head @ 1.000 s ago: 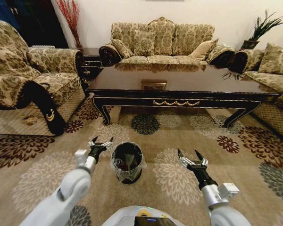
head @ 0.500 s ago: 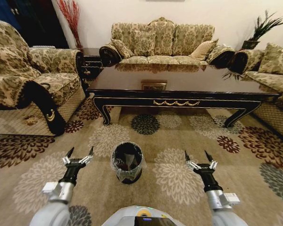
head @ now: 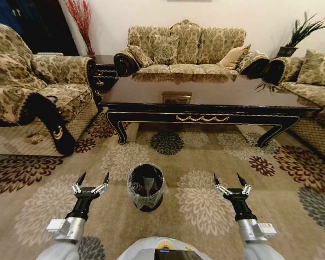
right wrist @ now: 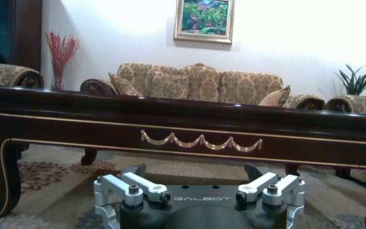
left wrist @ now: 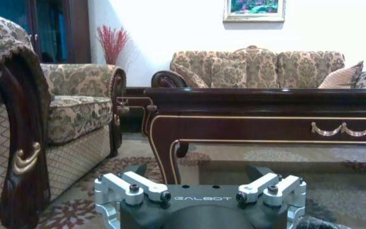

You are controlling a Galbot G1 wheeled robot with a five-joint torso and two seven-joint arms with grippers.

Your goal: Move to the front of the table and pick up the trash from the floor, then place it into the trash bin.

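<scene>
Nearest the robot, seen from its head, two arms reached forward low over a floral carpet (head: 206,157). The left pincer (head: 92,183) sat at about eight o'clock in the view, its two fingers spread wide and holding nothing. The right pincer (head: 232,182) sat at about four o'clock, its fingers likewise spread and empty.

Between the two pincers, near six o'clock, stood the trash bin (head: 146,187), small, round and black, lined with a clear plastic bag, upright on the carpet. Its inside looked dark, and what lay in it could not be made out.

Beyond the bin, toward twelve o'clock, the table (head: 206,105) ran across the view, its glossy dark tabletop carrying a gold swag ornament on the front edge. A framed picture on the wall was reflected in the tabletop.

Farther off, a patterned sofa (head: 187,49) stood against the back wall, with an armchair (head: 38,92) at nine o'clock and another seat (head: 314,92) at three o'clock.
</scene>
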